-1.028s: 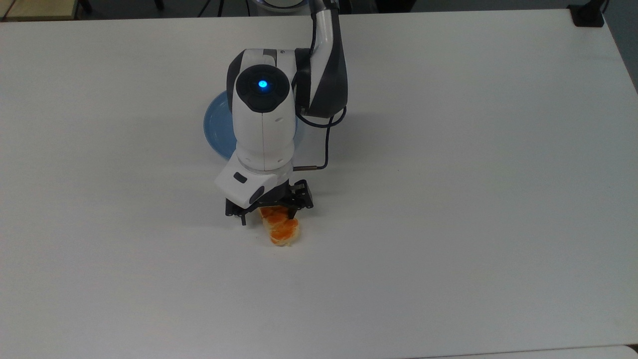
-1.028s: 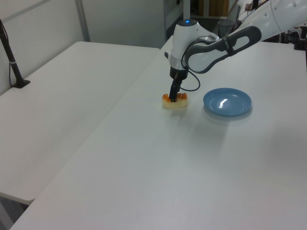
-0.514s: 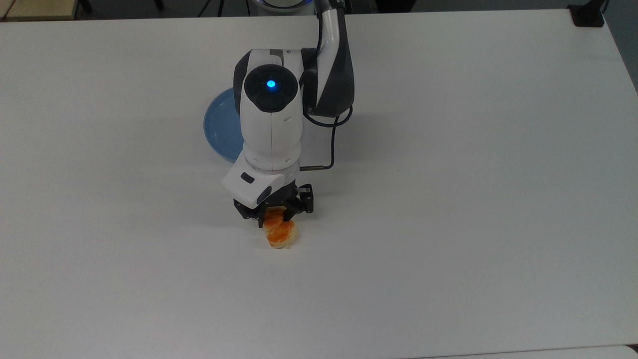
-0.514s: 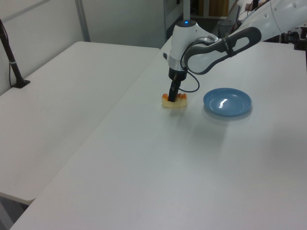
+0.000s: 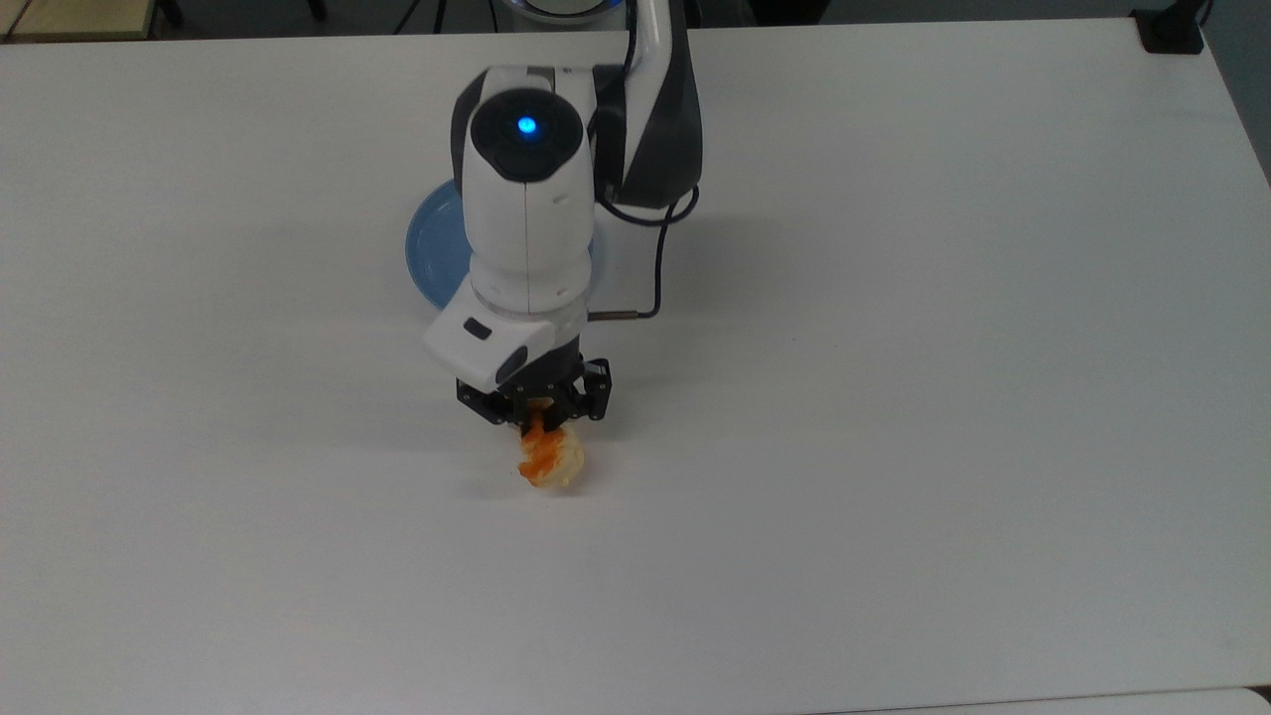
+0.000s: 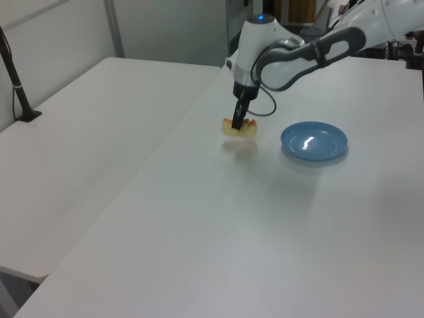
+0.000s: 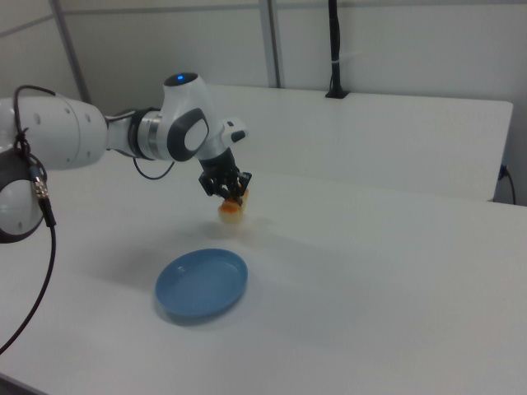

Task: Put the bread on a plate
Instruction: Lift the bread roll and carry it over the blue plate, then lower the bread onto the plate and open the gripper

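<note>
The gripper (image 6: 239, 123) is clamped on the bread (image 6: 238, 128) and holds it clear of the white surface (image 6: 199, 225), its shadow lying below it in the left view. The plate (image 6: 314, 142) sits nearby, to the left view's right. The likeliest failure is the loaf slipping or swinging out during the carry: it is pinched across a narrow part, with much of its length hanging past the fingers in the top view. A late release could also land it on the raised rim. The bread is braided, glossy orange-brown on top with pale sides; the plate is round, shallow, light-blue and shiny.
</note>
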### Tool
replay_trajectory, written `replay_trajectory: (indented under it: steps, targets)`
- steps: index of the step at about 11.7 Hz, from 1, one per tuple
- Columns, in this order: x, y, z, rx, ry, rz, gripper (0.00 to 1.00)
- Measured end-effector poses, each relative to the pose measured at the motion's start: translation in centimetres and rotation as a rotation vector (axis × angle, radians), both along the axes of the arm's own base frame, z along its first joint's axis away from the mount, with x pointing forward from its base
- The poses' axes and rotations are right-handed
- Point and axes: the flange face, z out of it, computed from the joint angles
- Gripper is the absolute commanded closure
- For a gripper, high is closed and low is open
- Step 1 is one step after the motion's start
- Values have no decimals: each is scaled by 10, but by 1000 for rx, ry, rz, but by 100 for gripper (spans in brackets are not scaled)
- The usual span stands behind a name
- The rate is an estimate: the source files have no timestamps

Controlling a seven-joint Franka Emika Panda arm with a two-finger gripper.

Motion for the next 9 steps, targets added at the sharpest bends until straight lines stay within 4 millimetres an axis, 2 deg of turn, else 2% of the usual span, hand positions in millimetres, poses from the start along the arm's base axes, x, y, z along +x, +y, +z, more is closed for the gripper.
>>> replay_trajectory:
  steps: [2, 4, 5, 7, 9]
  targets:
    - [-23, -13, 37, -6, 68, 41, 81]
    - [-63, -36, 63, -13, 130, 107, 80]
    - [-86, -46, 67, -6, 157, 124, 77]
    - [-127, -55, 63, 13, 216, 138, 75]
    - [-147, -62, 52, 25, 252, 127, 73]
